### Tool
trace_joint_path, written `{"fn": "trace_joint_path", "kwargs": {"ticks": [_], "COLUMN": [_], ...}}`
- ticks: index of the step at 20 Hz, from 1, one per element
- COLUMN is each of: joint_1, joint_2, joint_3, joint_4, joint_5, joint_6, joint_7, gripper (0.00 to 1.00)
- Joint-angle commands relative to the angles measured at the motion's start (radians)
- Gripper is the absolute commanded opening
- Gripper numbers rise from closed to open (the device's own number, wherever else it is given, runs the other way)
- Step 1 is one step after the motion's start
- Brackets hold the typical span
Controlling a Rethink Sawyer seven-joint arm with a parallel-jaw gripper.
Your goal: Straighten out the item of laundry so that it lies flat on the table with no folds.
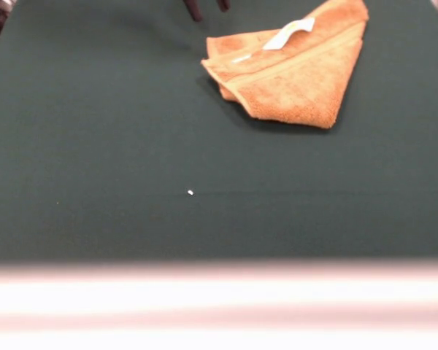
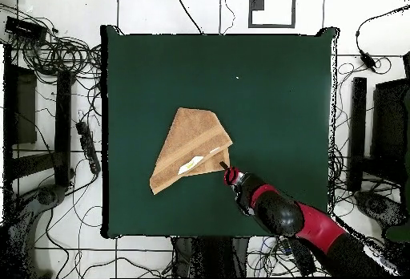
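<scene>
Green cloth table (image 1: pixel 95 146) is bare except for one white speck; the towel (image 1: pixel 292 73) lies folded into a triangle on the robot's half, white label (image 1: pixel 288 33) showing on top. Gripper (image 1: pixel 206 7) hangs beside the folded corner, fingers apart, holding nothing. Judgement: pinch only the top layer at that corner, then drag outward low to unfold.

— What's the towel (image 1: pixel 296 69) like?
— Nubby terry cloth, with flatter woven bands and a smooth white label (image 1: pixel 289 33).
— The tabletop (image 1: pixel 95 146)?
— Dark green matt cloth, smooth.
</scene>
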Motion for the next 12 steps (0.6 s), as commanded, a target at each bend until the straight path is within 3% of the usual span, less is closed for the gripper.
{"fn": "trace_joint_path", "kwargs": {"ticks": [1,6,12], "joint_1": [0.044,0.051,0.101], "joint_2": [0.077,0.058,0.133], "joint_3": [-0.026,-0.017,-0.078], "joint_4": [-0.007,-0.014,0.001], "joint_5": [-0.019,0.011,-0.013], "joint_6": [-0.105,-0.099,-0.201], "joint_7": [0.161,0.160,0.181], "gripper": [1.00,1.00,1.00]}}
